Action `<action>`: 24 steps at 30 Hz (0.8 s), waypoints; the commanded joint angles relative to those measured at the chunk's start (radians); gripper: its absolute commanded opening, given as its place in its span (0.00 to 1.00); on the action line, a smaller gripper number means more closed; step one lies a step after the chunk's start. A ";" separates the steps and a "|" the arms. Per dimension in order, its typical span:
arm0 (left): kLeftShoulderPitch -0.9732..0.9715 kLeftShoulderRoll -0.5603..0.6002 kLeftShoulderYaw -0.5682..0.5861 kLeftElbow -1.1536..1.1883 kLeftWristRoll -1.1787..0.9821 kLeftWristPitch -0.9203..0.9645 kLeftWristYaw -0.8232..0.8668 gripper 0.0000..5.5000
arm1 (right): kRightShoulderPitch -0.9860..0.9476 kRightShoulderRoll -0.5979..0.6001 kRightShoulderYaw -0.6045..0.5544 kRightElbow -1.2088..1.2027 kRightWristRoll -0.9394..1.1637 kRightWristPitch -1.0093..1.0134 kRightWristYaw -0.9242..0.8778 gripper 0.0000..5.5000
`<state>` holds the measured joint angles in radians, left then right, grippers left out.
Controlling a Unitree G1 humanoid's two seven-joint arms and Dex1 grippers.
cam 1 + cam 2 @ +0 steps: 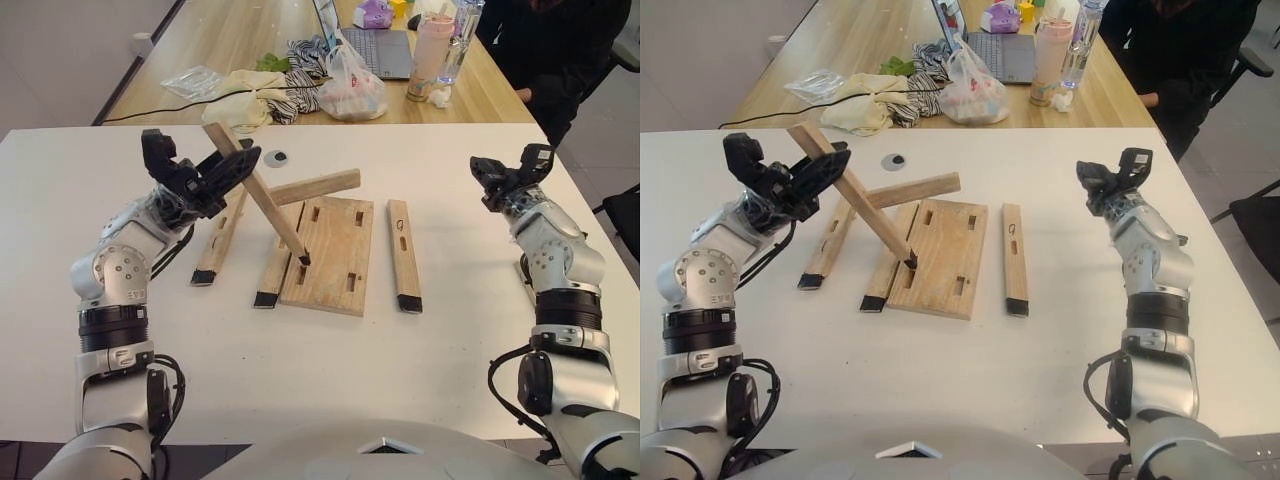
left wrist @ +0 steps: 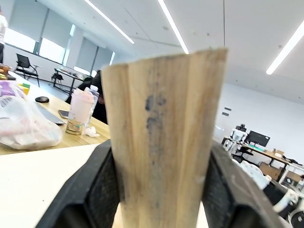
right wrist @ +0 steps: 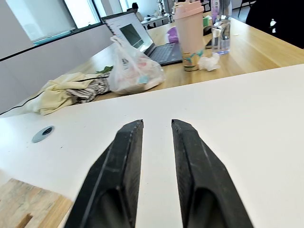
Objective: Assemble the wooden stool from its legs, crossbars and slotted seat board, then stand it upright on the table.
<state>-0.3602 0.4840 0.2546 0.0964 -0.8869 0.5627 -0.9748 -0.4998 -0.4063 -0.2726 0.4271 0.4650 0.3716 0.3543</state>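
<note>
We work on a white table (image 1: 300,380); behind it stands a wooden desk (image 1: 200,40) with a laptop (image 1: 375,50) and bags. The slotted seat board (image 1: 340,250) lies flat near the table's middle. A loose leg (image 1: 222,235) lies to its left, a second leg (image 1: 275,270) lies along its left edge, and a third leg (image 1: 403,253) lies just to its right. A bar (image 1: 318,186) rests slantwise at the far side.

Our left gripper (image 1: 222,170) is clamped on the upper part of the held leg (image 1: 262,198). In the wrist view its fingers (image 2: 90,190) press against both sides. The held leg slants steeply. Its top is at the far left by the gripper, and its long axis runs down toward the near right. There the dark tip meets the board at the near-left slot (image 1: 305,268). We cannot tell whether the tip has entered the slot or only rests at its edge.

We judge that the coming move turns on this tilt: the top must swing right and nearer until the leg stands over the slot.

Our right gripper (image 1: 497,182) hangs over the table's right side, well apart from the board. Its fingers are parted with nothing between them, so the left arm is the nearer one.
</note>
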 commanded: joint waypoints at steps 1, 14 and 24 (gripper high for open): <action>0.024 0.002 -0.026 0.002 0.051 -0.016 -0.021 0.38 | -0.059 -0.003 -0.006 0.055 -0.033 -0.033 -0.003 0.08; 0.009 0.042 -0.022 0.008 0.071 0.003 -0.053 0.38 | -0.055 0.026 -0.002 0.083 -0.061 -0.061 0.007 0.00; -0.009 0.054 0.028 -0.011 0.026 0.054 -0.045 0.38 | -0.052 0.041 0.012 0.084 -0.078 -0.050 0.011 0.00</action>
<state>-0.3477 0.5104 0.2595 0.0995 -0.8451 0.6028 -1.0250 -0.5474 -0.3902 -0.2692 0.5107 0.3931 0.3153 0.3655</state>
